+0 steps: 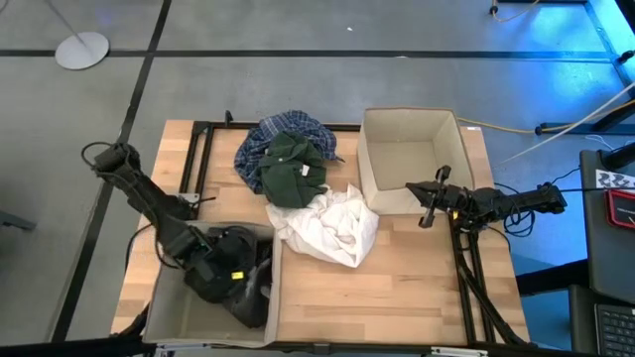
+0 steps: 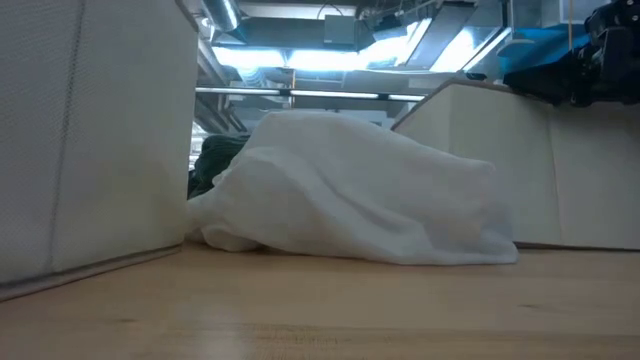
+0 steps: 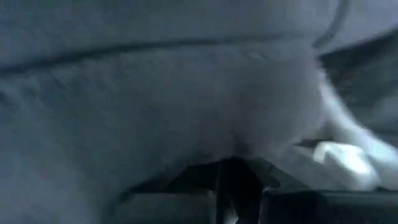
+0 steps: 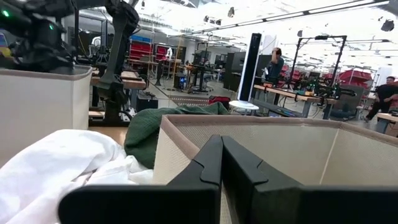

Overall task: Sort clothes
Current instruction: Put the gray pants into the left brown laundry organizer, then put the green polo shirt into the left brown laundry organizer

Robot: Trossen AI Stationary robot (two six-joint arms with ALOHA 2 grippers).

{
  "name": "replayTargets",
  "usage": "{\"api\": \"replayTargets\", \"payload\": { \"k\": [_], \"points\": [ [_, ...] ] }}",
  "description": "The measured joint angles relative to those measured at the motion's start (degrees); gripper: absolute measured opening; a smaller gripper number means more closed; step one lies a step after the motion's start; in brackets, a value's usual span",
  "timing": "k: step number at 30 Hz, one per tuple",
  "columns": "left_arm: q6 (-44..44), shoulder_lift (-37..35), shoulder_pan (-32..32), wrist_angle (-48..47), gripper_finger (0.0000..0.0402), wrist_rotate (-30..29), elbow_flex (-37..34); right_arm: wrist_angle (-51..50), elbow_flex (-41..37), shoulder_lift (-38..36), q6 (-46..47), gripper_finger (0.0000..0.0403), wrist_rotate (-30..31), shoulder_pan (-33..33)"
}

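Dark piece going into the left bin

My left gripper (image 1: 220, 268) is buried in the dark garment (image 1: 238, 283) inside the left bin (image 1: 164, 297); I cannot tell its fingers. Right gripper (image 1: 429, 203) pressed together, over the right bin (image 1: 382, 124). Lifting away may drag fabric out if it snags.

Left gripper (image 1: 230, 275) buried in the dark grey-black piece (image 1: 243, 288); left wrist view blurred throughout.

Grey floor (image 1: 298, 59) crossed by dark lines. Behind, a workshop: benches (image 4: 292, 96), red bins (image 4: 140, 46), bright ceiling lights (image 2: 330, 60).
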Motion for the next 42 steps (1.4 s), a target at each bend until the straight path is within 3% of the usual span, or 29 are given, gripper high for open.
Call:
{"api": "replayTargets", "payload": {
  "k": [5, 13, 20, 26, 34, 37, 42],
  "points": [
    [6.4, 0.0, 2.7, 5.4, 0.0039, 0.0, -5.1, 0.0, 0.0, 0.0, 0.0, 0.0012, 0.0, 0.0],
    [6.8, 0.0, 5.2, 14.0, 0.0103, 4.5, -11.6, -0.1, 0.0, 0.0, -0.1, 0.0012, 0.6, 0.0],
    [8.5, -0.4, 8.9, 13.9, 0.0161, 10.7, -10.7, -0.1, 0.0, 0.0, -0.1, 0.0012, 0.7, 0.0],
    [10.0, -5.5, 13.3, 13.6, 0.0179, 17.6, -7.6, -0.1, 0.0, 0.0, -0.1, 0.0012, 0.7, 0.0],
    [13.8, -18.1, 15.9, 13.8, 0.0180, 13.0, -2.0, -0.1, 0.0, 0.0, -0.1, 0.0012, 0.7, 0.0],
    [19.5, -21.6, 17.6, 13.6, 0.0180, 9.7, 0.1, -0.1, 0.0, 0.0, -0.1, 0.0012, 0.7, 0.0],
    [36.1, -24.8, 21.7, 15.0, 0.0180, 3.0, 5.3, -0.1, 0.0, 0.0, -0.1, 0.0012, 0.7, 0.0]
  ]
}}
